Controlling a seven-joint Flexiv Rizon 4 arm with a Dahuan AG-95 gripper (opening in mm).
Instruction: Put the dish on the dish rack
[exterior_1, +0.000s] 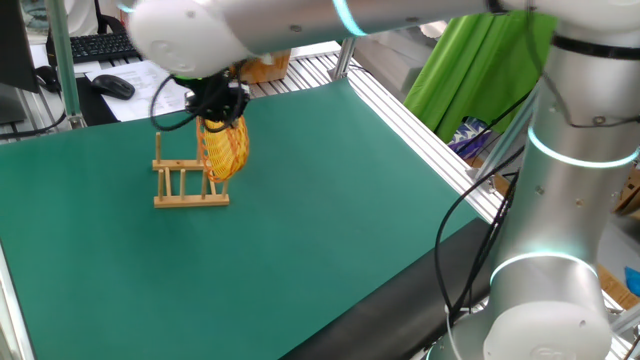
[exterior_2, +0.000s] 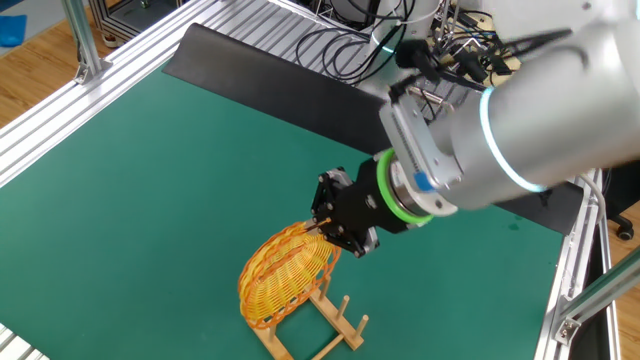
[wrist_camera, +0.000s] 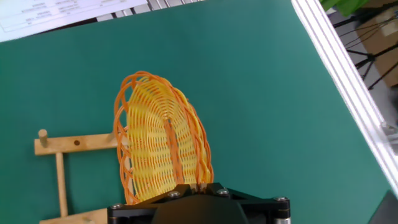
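Reading from the left of the one fixed view, the dish rack (exterior_1: 190, 184) stands on the green surface (exterior_1: 330, 200) with its pegs upright, and at its right end the dish (exterior_1: 225, 148) hangs on edge from the gripper (exterior_1: 218, 108), whose jaws pinch the top of the woven rim. By my judgement the step in hand is the placing itself: the dish is carried and stood upright, and its lower rim looks level with the pegs at that end, though whether it is already between two pegs or only touching the rack cannot be told. In the other fixed view the dish (exterior_2: 287, 272) leans away from the gripper (exterior_2: 335, 228), tilted rather than truly vertical, with the rack's end pegs (exterior_2: 345, 322) showing to its right. The hand view shows the disc's longer visible axis running away from the jaws, with its faces turned along the rack's length. The next move likely calls for a slow lowering, keeping the rim in line with a gap, and letting go only once the pegs carry it.
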